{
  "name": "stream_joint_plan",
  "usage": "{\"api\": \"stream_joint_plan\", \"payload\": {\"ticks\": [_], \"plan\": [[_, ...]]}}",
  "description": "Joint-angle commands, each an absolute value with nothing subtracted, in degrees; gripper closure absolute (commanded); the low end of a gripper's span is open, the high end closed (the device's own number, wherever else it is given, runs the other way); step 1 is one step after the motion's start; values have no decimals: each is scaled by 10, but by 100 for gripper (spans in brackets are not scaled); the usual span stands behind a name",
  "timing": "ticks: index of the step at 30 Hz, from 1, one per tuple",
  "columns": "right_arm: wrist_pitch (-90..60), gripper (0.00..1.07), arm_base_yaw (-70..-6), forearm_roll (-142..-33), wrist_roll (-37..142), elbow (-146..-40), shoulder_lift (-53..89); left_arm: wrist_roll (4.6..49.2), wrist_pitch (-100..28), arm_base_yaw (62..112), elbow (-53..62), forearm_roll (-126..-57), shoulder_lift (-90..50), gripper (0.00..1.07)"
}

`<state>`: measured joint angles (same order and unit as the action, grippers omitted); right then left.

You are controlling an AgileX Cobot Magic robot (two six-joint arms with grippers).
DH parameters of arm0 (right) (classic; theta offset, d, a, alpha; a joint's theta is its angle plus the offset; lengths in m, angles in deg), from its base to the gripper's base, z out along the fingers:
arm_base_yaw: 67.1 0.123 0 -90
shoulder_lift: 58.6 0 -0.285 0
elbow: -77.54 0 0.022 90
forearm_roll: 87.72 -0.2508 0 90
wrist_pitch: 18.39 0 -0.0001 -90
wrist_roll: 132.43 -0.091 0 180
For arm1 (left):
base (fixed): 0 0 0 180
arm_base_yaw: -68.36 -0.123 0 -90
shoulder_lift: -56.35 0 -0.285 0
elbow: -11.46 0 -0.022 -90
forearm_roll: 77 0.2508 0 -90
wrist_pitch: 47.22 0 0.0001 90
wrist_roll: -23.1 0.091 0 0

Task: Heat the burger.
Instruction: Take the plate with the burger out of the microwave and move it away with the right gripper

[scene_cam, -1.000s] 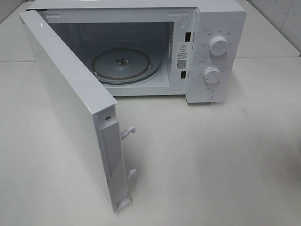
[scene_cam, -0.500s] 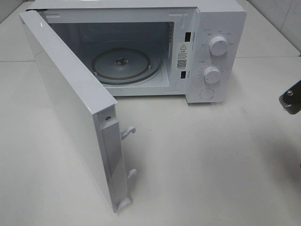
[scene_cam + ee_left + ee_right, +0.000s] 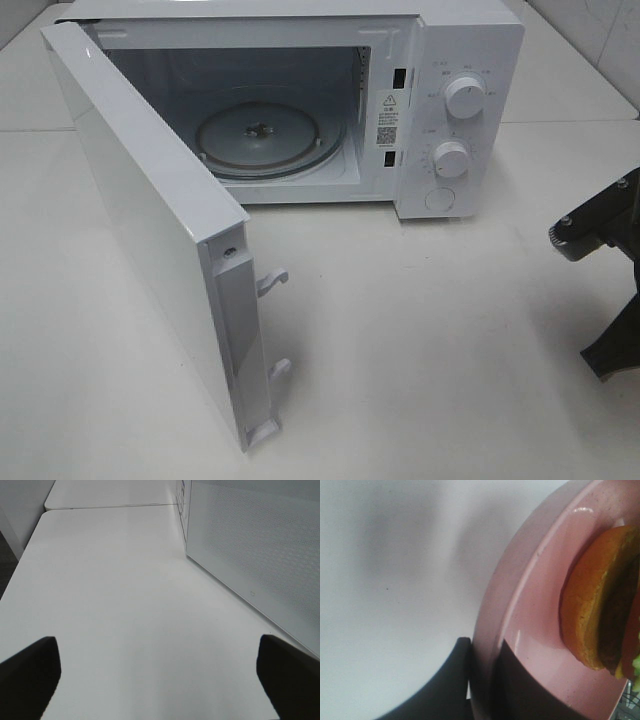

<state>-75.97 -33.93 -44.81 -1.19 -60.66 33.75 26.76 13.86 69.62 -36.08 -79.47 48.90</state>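
The burger (image 3: 592, 610), a golden-brown bun over a dark patty with a bit of green lettuce, lies on a pink plate (image 3: 540, 595) in the right wrist view. My right gripper (image 3: 482, 680) is shut on that plate's rim, one dark finger (image 3: 447, 685) outside it and the other on the plate's inner side. In the exterior view only part of the right arm (image 3: 600, 215) shows at the right edge; burger and plate are out of that view. My left gripper (image 3: 160, 680) is open above bare table, holding nothing.
The white microwave (image 3: 440, 100) stands at the back with its door (image 3: 150, 230) swung wide toward the front left. Its glass turntable (image 3: 262, 140) holds nothing. The outer face of the door (image 3: 260, 545) runs alongside the left gripper.
The right arm has come into the exterior view from the right edge and moved leftward. The microwave, its door and the left gripper have not moved.
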Motion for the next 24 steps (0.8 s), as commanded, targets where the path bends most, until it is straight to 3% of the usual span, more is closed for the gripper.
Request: {"api": "stream_joint_plan", "payload": {"ticks": [1, 16, 24], "plan": [[-757, 106, -379, -411, -39, -612, 375, 266, 142, 693, -361, -793, 496, 6], [-688, 104, -450, -394, -80, -612, 456, 266, 142, 693, -361, -793, 496, 6], [-666, 94, -461, -394, -97, -612, 485, 266, 142, 693, -361, -793, 496, 6]]}}
